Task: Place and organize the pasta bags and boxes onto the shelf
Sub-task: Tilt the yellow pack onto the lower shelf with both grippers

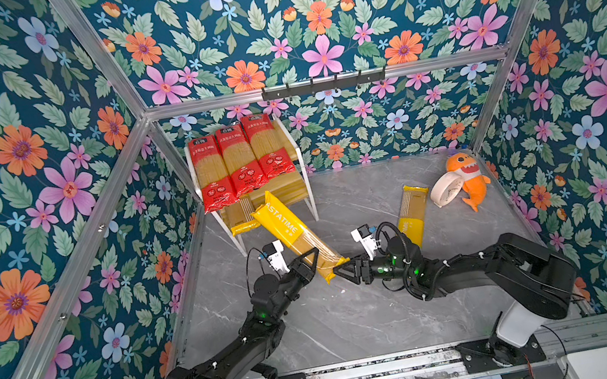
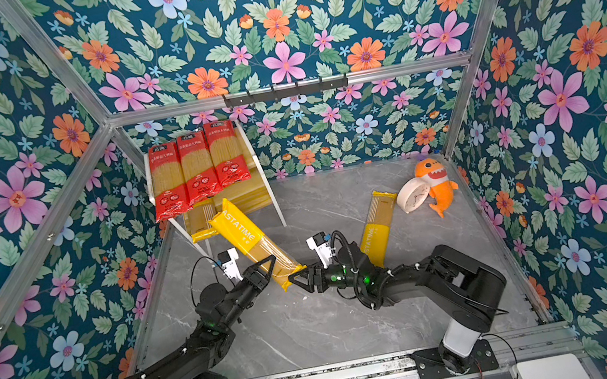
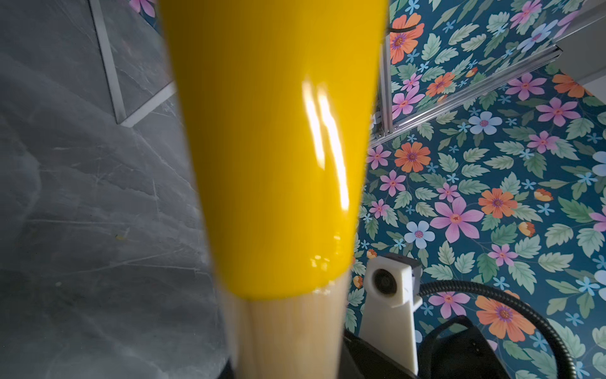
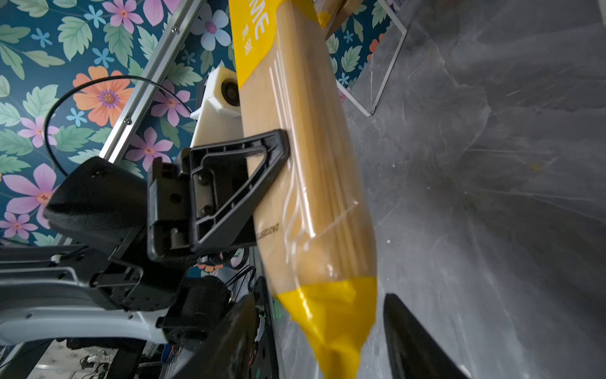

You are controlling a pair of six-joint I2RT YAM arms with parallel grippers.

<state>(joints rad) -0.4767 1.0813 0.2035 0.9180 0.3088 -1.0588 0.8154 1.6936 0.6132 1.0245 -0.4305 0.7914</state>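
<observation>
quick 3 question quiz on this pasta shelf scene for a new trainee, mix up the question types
1. How many red packs lie on the upper tier of the shelf?
2. True or false: the right gripper is clamped on the lifted yellow pack.
3. What lies closest to the orange plush shark? A) the white round object B) a red pack C) the shelf

Key
1. Three, side by side.
2. False: its jaws stand open around the pack's lower end; the left gripper grips the pack.
3. A
</observation>
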